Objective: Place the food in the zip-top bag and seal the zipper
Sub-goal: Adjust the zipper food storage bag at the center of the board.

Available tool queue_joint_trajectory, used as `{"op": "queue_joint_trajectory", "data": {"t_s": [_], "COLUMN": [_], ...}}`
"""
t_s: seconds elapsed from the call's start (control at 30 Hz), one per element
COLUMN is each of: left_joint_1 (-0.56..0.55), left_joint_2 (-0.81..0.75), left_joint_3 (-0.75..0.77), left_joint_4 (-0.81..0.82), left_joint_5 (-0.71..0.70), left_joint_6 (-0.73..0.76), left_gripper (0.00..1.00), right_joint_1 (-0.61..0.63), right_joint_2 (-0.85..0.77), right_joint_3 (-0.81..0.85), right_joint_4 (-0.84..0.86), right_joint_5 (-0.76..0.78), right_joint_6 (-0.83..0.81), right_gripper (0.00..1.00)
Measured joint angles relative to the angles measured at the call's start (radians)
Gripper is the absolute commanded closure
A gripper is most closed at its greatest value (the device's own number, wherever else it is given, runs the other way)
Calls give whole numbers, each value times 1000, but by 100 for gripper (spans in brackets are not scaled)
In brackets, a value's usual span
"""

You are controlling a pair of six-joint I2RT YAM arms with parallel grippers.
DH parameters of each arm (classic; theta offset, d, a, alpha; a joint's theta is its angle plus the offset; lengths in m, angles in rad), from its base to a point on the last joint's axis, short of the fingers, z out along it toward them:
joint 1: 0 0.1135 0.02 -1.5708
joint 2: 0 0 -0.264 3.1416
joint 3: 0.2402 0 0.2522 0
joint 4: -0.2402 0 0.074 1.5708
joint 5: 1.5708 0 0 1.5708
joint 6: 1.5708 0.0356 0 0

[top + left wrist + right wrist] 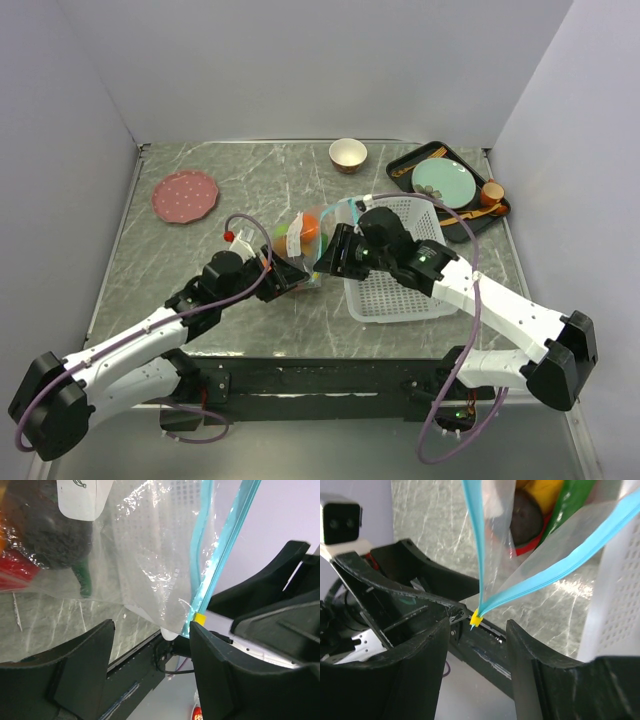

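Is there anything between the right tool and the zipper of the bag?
Nothing visible. The yellow end of the zipper lies in the open gap of the right tool, and the two teal strips spread apart above it.

Left claw [150, 672]: fingers apart, nothing clamped. Zip-top bag [150, 570] hangs just above the gap. Zipper [227, 542]: teal strips parted, joined at lower end. Dark brown piece [52, 537] inside.

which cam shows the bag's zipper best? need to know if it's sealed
Right wrist. The zipper fills the frame: two teal strips spread apart above the yellow end clip, so it is unsealed. Left wrist shows the zipper at a slant, its gap less plain. Top external shows only a teal sliver.
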Motion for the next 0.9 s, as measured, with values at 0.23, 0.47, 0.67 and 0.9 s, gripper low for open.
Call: {"op": "queue_joint_trajectory", "data": {"t_s": [0.23,0.47,0.67,0.9], "left_joint_1": [1,3,11,20], "left_joint_2": [4,15,16,18], "left_joint_3": [-17,-27,-35,-41], "left_joint_4": [29,47,56,71], "left_joint_5": [0,-1,0,1], "left_joint_6": [-37,-59,-62,-71], "left_gripper": [38,41,41,41], "right_joint_1": [25,26,26,26], "right_joint_2": [37,55,70,90], "right_joint_3": [0,0,0,0], "right_joint_4": [-1,0,3,11], "right_joint_5": [10,11,4,-5], "right_joint_6": [30,40,45,49], "right_gripper": [51,56,64,76]}}
